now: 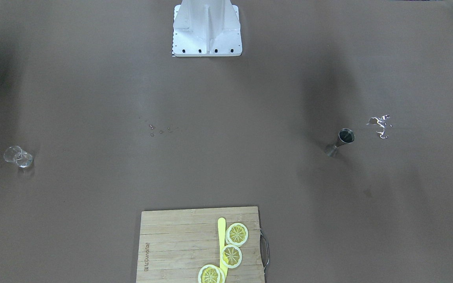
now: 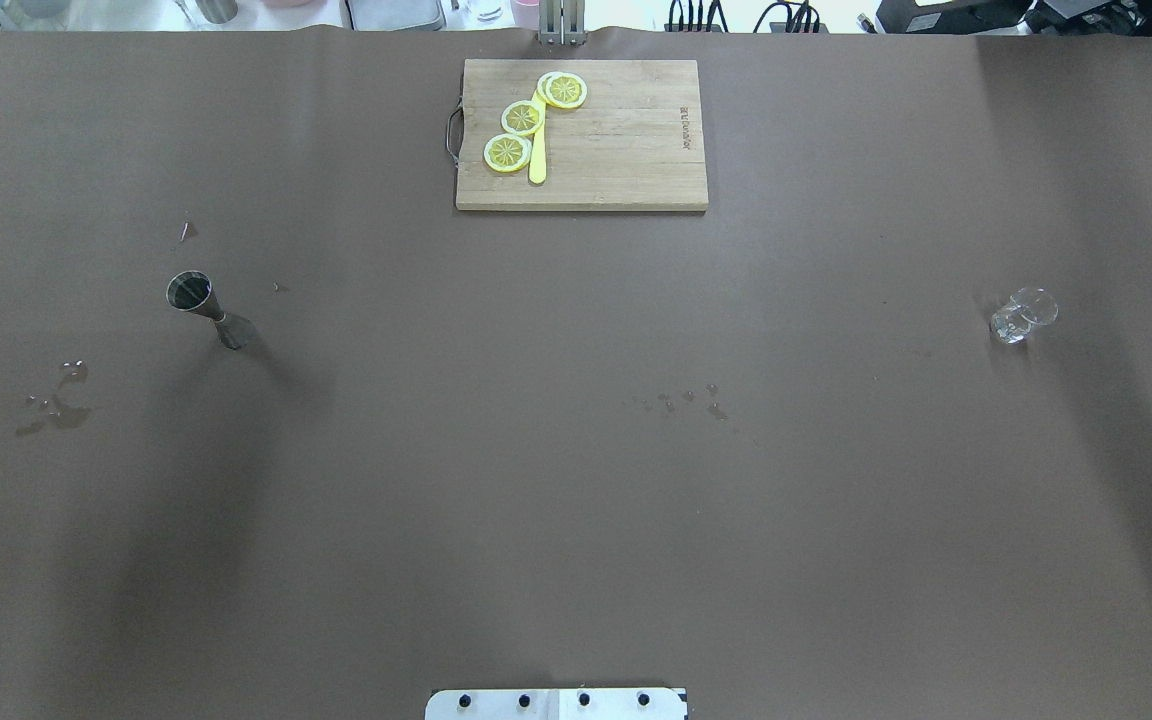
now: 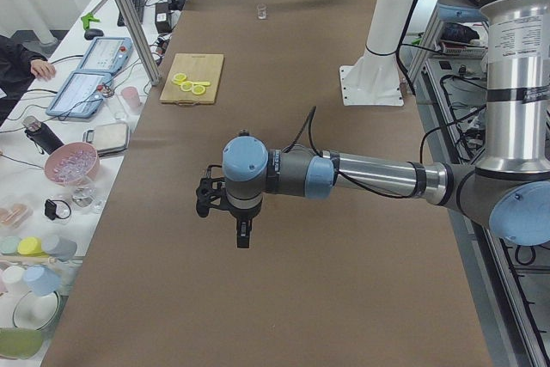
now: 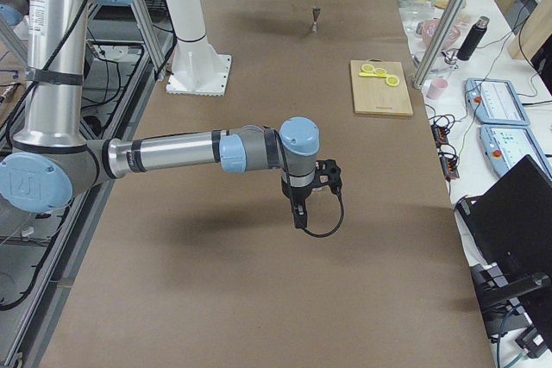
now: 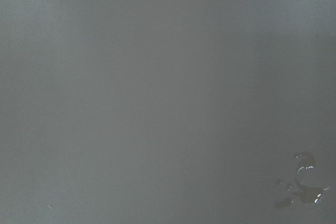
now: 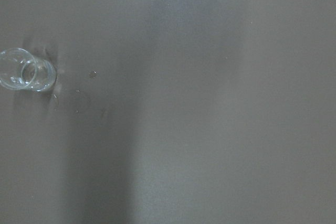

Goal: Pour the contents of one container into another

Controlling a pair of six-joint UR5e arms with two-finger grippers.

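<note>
- L hand (image 3: pixel 241 234) hovers over bench (image 2: pixel 576 520) at its left end; grip state not discernible.
- Jigger (image 2: pixel 206 308) stands near left edge, long axis vertical; L hand is nearer arm.
- Glass (image 2: pixel 1022 316) stands near right edge, well apart from Jigger; R hand (image 4: pixel 300 215) hovers there, grip state also unclear.

Overhead and front-facing cameras face each other across the table (image 2: pixel 576 520), sharing the cutting board (image 2: pixel 626 150); end cameras look lengthwise; wrist cameras point down, close.

Left arm (image 3: pixel 378 176) and right arm (image 4: pixel 168 154) outstretched; left hand (image 3: pixel 243 235), right hand (image 4: pixel 298 215) downward, grip unclear.
</note>
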